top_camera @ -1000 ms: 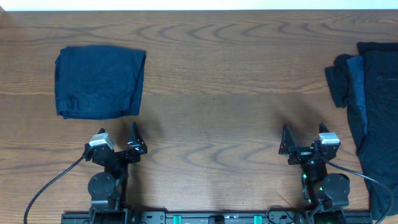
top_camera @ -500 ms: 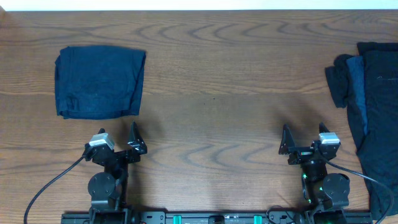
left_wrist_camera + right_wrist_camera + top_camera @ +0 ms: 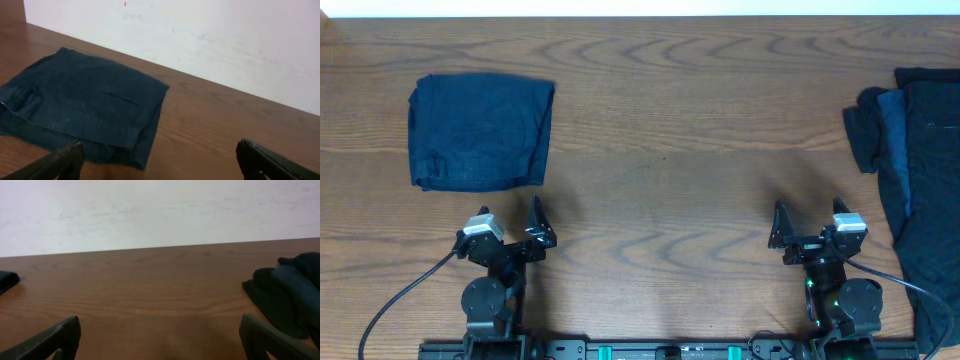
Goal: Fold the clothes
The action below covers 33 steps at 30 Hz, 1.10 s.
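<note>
Zero motion versus the earlier frames: arms parked, cloth unchanged. Counted: two grippers, one folded navy cloth rectangle (image 3: 480, 132), one rumpled navy-to-black garment heap (image 3: 910, 150), all on brown wooden table (image 3: 660, 120). Left gripper (image 3: 508, 215) lower left, jaws spread wide, holding nothing; rectangle upper left, just above it, apart. Right gripper (image 3: 807, 215) lower right, equally wide, empty; heap along right edge, up and right of it, no contact.
</note>
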### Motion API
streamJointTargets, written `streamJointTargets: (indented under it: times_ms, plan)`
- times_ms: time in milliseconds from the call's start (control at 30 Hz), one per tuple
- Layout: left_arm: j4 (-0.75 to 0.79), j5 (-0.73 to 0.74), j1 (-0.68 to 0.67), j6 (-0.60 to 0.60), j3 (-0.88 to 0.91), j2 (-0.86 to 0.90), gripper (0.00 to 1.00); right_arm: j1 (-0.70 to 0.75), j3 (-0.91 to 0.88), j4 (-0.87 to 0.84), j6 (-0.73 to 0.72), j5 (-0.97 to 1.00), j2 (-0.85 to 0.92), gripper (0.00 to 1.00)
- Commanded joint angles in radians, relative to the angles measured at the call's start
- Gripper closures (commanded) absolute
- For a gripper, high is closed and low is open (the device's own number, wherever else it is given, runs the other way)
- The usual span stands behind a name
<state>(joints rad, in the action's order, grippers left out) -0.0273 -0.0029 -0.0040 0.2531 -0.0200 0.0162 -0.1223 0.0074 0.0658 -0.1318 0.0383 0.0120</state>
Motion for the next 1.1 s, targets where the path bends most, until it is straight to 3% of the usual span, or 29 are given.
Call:
streamJointTargets:
  times_ms: [0, 1067]
  plan:
    - [-0.043, -0.017, -0.004, -0.021, 0.016, 0.002, 0.02, -0.007, -0.002, 0.002, 0.01, 0.01, -0.006, 0.01]
    - [-0.044, -0.017, -0.004, -0.021, 0.016, 0.028, 0.02, -0.007, -0.002, 0.002, 0.01, 0.01, -0.006, 0.01]
